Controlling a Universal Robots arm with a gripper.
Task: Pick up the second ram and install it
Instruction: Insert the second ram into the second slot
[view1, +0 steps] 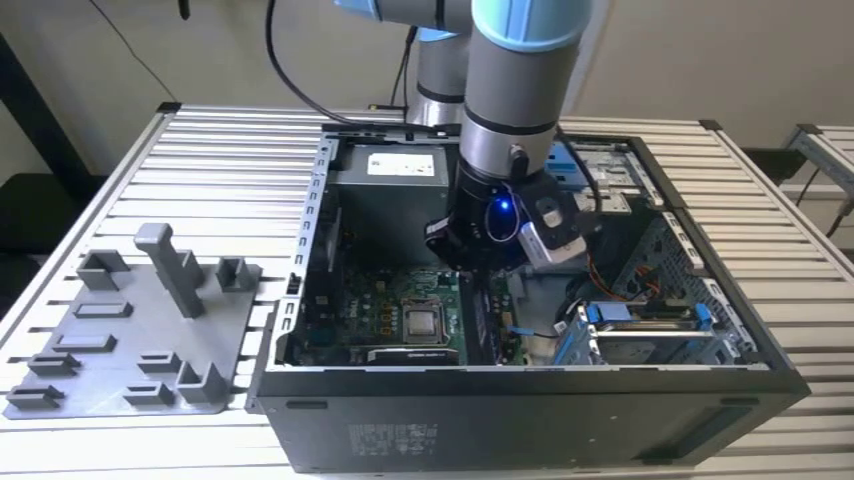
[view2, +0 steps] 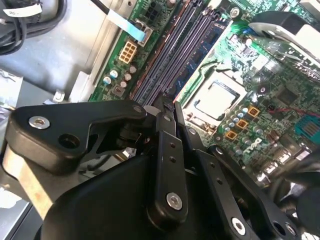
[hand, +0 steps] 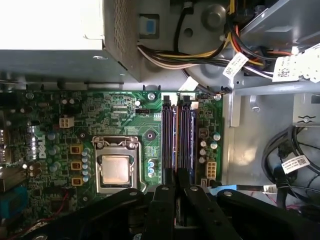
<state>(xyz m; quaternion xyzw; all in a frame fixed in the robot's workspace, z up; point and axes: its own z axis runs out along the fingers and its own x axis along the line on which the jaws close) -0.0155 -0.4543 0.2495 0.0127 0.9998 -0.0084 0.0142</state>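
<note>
The gripper (hand: 175, 192), fingers pressed together on the second ram (hand: 176, 176), hovers mid-frame over the slots (hand: 177, 135); slight misalignment could jam it.

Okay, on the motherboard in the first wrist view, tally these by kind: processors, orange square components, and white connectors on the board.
Processor: 1
Orange square components: 3
White connectors: 2
Total: 6
</note>
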